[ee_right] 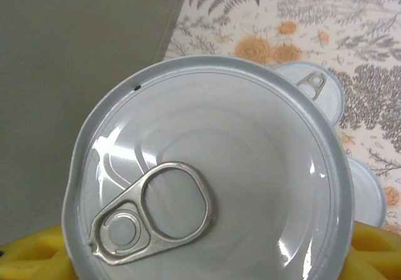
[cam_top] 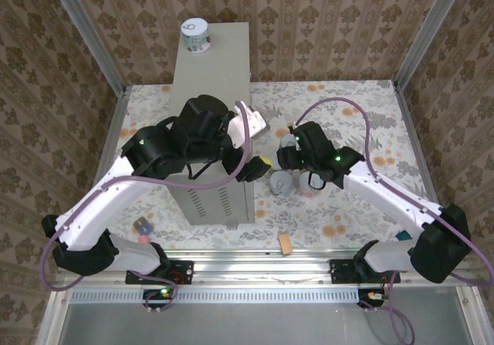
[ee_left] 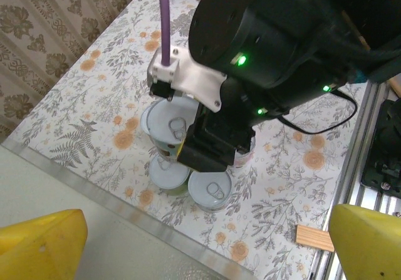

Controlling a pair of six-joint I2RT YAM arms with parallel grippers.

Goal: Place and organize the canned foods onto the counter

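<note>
The counter [cam_top: 212, 71] is a tall grey box at the back left. One pale-labelled can [cam_top: 195, 35] stands on its far end. My left gripper [cam_top: 262, 164] hangs over the counter's right edge, open, its yellow fingers [ee_left: 41, 245] wide apart with nothing between them. Right of the counter, a cluster of cans [cam_top: 282, 181] sits on the floral floor. My right gripper [cam_top: 297, 166] is raised above them, shut on a can [ee_right: 207, 186] whose pull-tab lid sits between its yellow pads [ee_right: 31, 258]. Two more lids [ee_left: 169, 170] [ee_left: 213, 192] lie below it.
A small wooden block [cam_top: 285, 243] lies near the front rail. A small blue cube [cam_top: 141, 225] sits left of the counter's front. The counter's grey side wall [ee_right: 81, 73] stands close to the left of the held can. Purple cables loop over both arms.
</note>
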